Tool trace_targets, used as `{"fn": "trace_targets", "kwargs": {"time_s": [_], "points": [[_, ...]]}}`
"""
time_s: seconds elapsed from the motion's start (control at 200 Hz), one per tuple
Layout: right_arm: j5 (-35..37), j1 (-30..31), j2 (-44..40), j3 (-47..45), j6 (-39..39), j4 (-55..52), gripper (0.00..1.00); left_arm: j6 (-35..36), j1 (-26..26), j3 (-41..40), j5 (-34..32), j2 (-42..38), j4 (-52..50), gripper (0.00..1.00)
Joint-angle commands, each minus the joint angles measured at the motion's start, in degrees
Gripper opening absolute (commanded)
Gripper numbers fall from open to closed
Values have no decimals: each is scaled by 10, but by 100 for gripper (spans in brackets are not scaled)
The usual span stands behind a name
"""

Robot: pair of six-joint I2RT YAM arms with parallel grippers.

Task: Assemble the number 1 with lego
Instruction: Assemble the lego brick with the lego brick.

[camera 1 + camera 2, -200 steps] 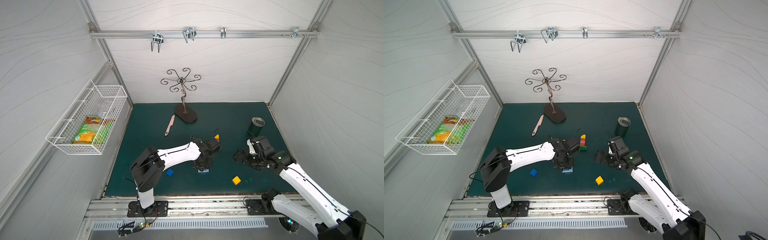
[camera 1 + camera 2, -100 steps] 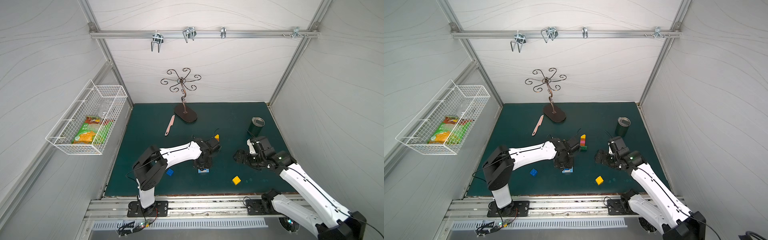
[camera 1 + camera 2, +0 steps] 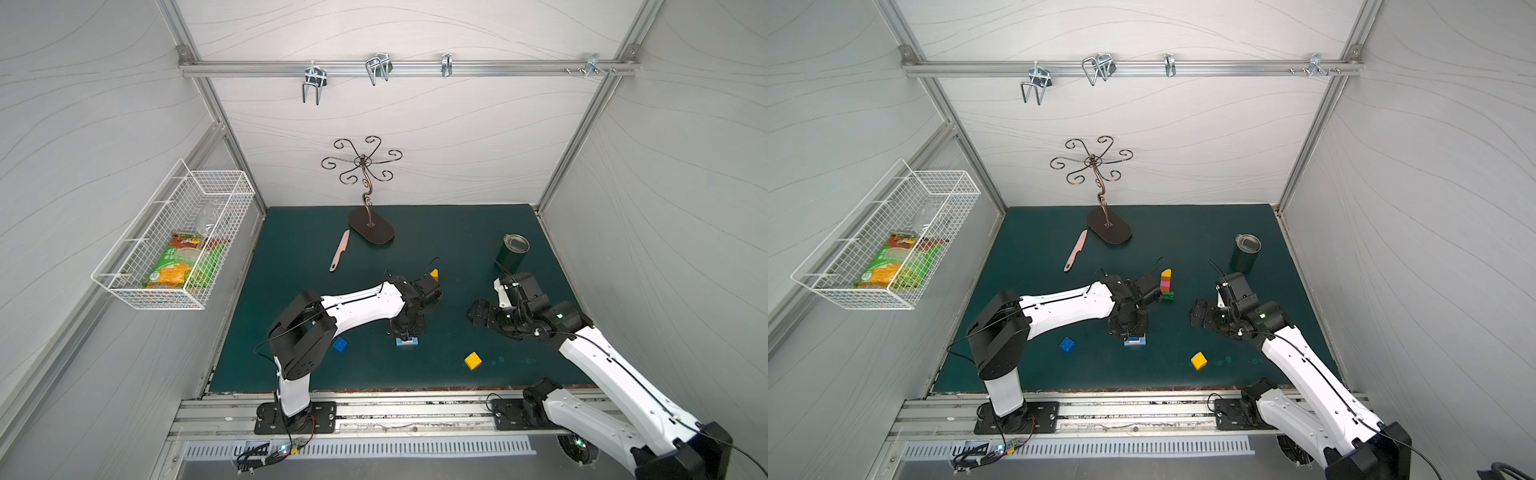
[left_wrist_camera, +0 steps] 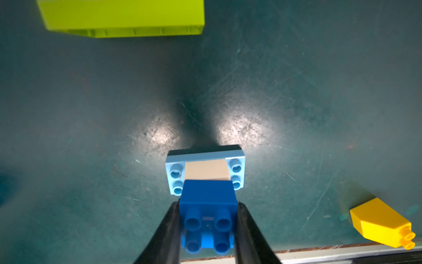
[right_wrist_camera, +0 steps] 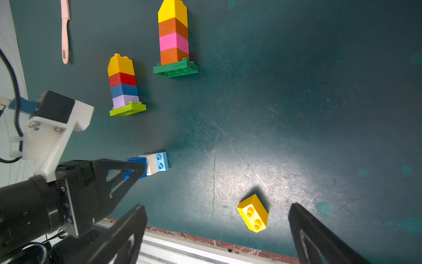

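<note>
Low in both top views a yellow sloped plastic brick (image 3: pixel 473 360) lies loose. Just above it, near the centre, the left gripper (image 4: pixel 208 204) pinches a blue square brick (image 4: pixel 206 192), which sits on a white brick (image 4: pixel 206 170) and a light-blue plate (image 4: pixel 205 155). The right gripper (image 5: pixel 215 209) is spread and empty. Farther up stands a striped brick tower (image 3: pixel 1165 280).

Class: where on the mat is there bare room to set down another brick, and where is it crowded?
Bare: between the stand base and the tumbler; the back-left corner beside the pink knife. Crowded: the middle, around the lime-based tower, green-based tower and left pincer.
</note>
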Motion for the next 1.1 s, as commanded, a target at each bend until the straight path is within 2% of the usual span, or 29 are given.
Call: {"fn": "trace_targets", "kwargs": {"time_s": [0.0,0.635,1.096], "points": [[-4,-3,3,-3,-6,-9,99,2,-6,6,-13,36,12,8],[-4,-8,33,11,-21,-6,99,-27,-15,-6,25,79,38,0],[-4,-13,46,8,-27,2,99,-62,-38,21,6,67,-4,0]]}}
